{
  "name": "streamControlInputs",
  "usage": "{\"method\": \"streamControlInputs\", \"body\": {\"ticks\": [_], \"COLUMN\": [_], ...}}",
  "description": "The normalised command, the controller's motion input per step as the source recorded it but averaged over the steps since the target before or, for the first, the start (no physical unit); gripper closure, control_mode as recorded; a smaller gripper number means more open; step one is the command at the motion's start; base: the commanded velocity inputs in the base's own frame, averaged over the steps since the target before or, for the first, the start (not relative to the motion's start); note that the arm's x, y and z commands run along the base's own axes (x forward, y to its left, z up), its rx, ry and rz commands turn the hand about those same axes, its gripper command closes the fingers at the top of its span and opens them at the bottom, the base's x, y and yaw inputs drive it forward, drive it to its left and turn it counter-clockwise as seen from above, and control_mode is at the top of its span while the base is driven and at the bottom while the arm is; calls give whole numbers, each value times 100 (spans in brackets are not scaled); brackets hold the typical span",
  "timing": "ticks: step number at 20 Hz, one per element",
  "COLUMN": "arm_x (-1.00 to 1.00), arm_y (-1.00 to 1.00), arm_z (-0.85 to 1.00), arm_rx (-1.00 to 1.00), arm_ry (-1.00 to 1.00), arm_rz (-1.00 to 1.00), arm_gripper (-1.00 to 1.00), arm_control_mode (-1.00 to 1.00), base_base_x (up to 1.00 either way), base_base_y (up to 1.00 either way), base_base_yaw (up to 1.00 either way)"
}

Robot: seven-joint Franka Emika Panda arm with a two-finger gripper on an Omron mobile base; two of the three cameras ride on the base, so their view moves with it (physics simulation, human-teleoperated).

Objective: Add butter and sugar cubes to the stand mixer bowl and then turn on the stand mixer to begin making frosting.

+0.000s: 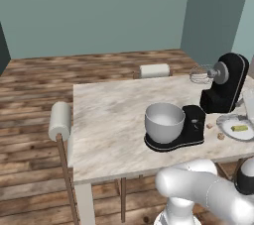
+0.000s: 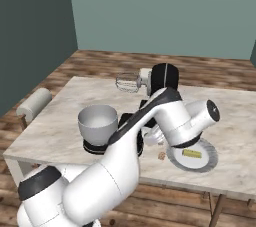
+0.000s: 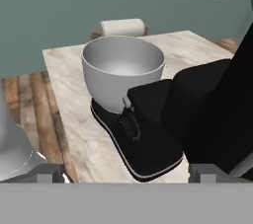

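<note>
Ahead of the spread fingers (nothing held) sits the stand mixer bowl on the stand mixer base, empty, awaiting the butter.

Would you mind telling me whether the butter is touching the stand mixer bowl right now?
Apart. In the left base view the butter lies on the plate at the right, with the stand mixer base between it and the stand mixer bowl.
</note>
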Motion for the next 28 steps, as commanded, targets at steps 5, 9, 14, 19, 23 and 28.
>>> {"method": "streamControlInputs", "body": {"ticks": [5,9,14,19,23,28], "arm_x": [-12,-3,0,0,0,0], "arm_y": [-30,-6,0,0,-3,0], "arm_z": [-44,-50,-50,-29,-16,-19], "arm_rx": [1,4,9,16,16,1], "arm_ry": [-1,3,4,0,0,2], "arm_rz": [6,0,0,-1,0,0], "arm_gripper": [-100,-100,-100,-100,-100,-100], "arm_control_mode": [-100,-100,-100,-100,-100,-100], "base_base_x": [0,0,0,0,0,0], "base_base_y": [0,0,0,0,0,0], "base_base_yaw": [0,0,0,0,0,0]}}
